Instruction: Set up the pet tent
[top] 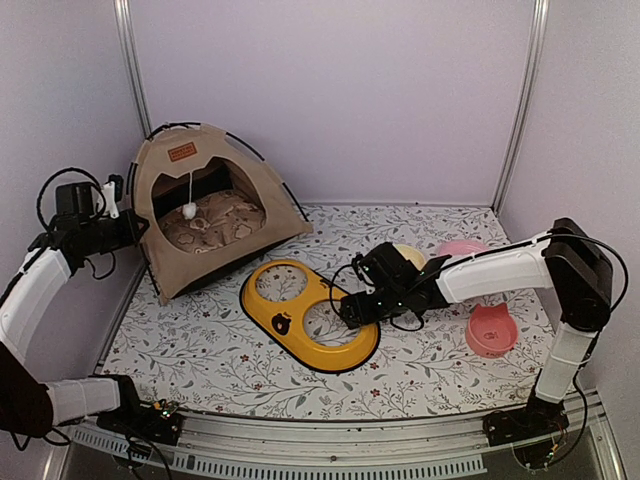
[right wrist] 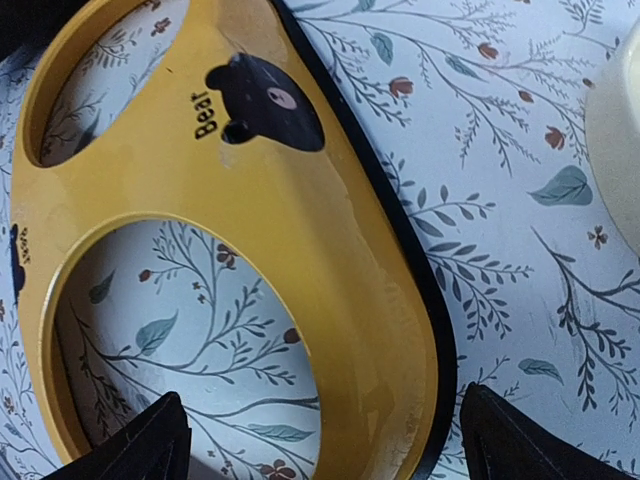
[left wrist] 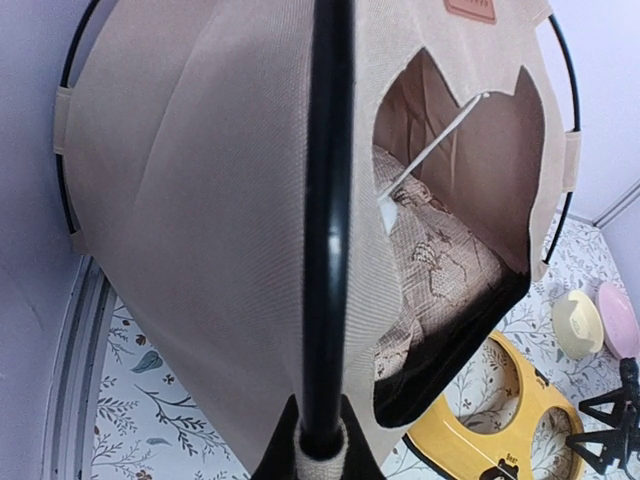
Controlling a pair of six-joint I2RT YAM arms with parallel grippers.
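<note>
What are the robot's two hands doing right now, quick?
Left hand: closed on the black pole of the pet tent.
Right hand: open, holding nothing, straddling the rim of the yellow double-bowl tray.

The tan pet tent point(left wrist: 200, 200) is matt woven cloth with a fine visible weave. Its thin black pole point(left wrist: 328, 200) looks smooth and faintly glossy. The yellow double-ring tray point(right wrist: 300, 230) is glossy hard plastic. The floral-printed worktop point(right wrist: 480, 150) looks smooth and matt.
</note>
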